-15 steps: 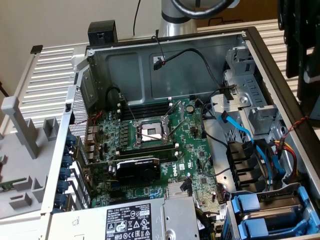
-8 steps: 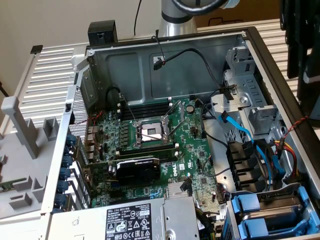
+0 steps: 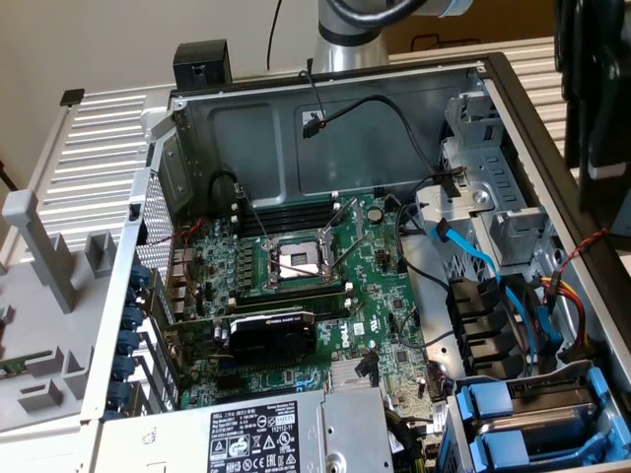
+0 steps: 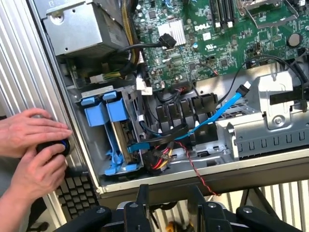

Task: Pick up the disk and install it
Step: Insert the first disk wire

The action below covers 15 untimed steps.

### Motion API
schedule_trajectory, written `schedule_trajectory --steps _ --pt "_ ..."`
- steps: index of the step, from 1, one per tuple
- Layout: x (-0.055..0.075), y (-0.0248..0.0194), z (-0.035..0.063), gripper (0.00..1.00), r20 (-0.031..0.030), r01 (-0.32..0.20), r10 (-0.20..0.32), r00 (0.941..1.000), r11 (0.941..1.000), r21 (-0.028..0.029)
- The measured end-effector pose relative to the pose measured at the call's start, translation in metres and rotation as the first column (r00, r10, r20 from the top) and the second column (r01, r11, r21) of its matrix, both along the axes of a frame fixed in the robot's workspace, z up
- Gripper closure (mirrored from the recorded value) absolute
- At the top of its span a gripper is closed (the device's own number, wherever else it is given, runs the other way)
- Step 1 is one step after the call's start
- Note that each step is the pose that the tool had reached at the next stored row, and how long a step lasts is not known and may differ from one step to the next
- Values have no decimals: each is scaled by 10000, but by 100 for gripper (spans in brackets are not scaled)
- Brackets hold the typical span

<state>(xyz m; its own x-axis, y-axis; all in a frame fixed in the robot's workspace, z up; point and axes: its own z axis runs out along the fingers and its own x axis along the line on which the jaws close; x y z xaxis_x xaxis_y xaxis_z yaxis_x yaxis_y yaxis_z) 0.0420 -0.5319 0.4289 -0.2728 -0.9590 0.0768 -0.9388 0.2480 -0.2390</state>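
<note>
Showing the disk (image 3: 532, 404) in its blue carrier (image 4: 104, 108), seated in the drive bay (image 4: 89, 145) at five o'clock from the processor socket (image 3: 296, 258). Your gripper (image 4: 168, 193) has its fingers apart and holds nothing. Judge the disk dense, rigid and shock-sensitive; grasp the carrier's sides.

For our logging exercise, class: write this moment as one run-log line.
gripper: open, empty, by computer case rim | disk: in blue carrier, in drive bay | person's hands: beside case, holding small black object
</note>
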Motion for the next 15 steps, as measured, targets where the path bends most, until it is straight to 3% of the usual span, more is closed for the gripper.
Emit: schedule_trajectory --steps 4,8,15 --pt "0 0 -73 55 -1 566 -566 9984 9984 0" --pt "0 0 -144 55 -1 1219 -1219 9925 9925 -1" --pt "0 0 -195 55 -3 2315 -2315 9728 9728 9"
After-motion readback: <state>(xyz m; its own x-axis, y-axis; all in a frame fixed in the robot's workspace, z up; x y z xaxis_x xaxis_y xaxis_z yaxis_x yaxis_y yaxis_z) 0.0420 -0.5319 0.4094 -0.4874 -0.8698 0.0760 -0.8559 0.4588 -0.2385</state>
